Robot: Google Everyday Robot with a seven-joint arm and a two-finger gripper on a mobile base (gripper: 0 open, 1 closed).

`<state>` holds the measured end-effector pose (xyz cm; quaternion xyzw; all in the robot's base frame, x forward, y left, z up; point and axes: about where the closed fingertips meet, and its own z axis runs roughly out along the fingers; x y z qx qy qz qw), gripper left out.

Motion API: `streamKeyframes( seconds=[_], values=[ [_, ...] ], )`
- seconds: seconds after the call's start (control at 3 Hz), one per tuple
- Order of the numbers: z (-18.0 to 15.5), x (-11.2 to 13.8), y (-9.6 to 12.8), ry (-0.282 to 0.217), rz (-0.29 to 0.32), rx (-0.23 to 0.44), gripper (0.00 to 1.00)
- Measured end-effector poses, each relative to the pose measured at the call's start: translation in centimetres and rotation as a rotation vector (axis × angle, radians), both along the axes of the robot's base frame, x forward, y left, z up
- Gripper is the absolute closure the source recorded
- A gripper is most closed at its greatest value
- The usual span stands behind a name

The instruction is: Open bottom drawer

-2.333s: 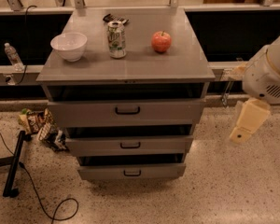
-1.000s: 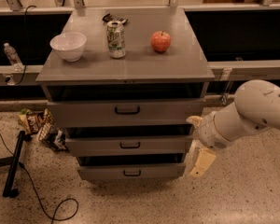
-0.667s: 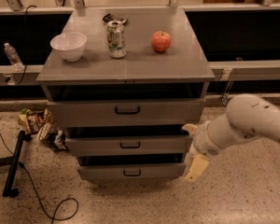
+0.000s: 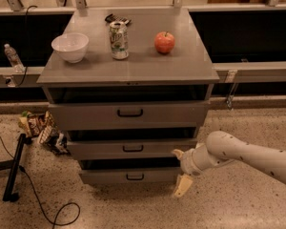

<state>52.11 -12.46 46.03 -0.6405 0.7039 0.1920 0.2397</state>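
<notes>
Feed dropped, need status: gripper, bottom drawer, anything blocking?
Gripper open, beside bottom drawer right end, off its handle. Drawer looks shut. Nothing blocking its front.

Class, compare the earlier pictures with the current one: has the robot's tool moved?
Yes. The tool has come left and down, from higher up out beside the cabinet to the right end of the bottom drawer.

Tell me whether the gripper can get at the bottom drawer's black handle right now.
Probably yes. The cream two-finger gripper hangs by the right end of the narrow grey metal bottom drawer, level with its small black bar handle; only bare drawer front lies between them.
</notes>
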Motion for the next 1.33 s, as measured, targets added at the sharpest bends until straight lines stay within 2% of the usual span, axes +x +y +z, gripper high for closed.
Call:
streamKeyframes(
  seconds=[0.33, 0.67, 1.0, 1.33],
  values=[
    [0.0, 0.0, 0.0, 0.0, 0.0, 0.0, 0.0],
    [-3.6, 1.1, 0.4, 0.016, 0.007, 0.013, 0.0],
    [-12.2, 4.8, 1.6, 0.009, 0.069, 0.055, 0.0],
    [-15.6, 6.7, 2.3, -0.002, 0.1, 0.076, 0.0]
  ],
)
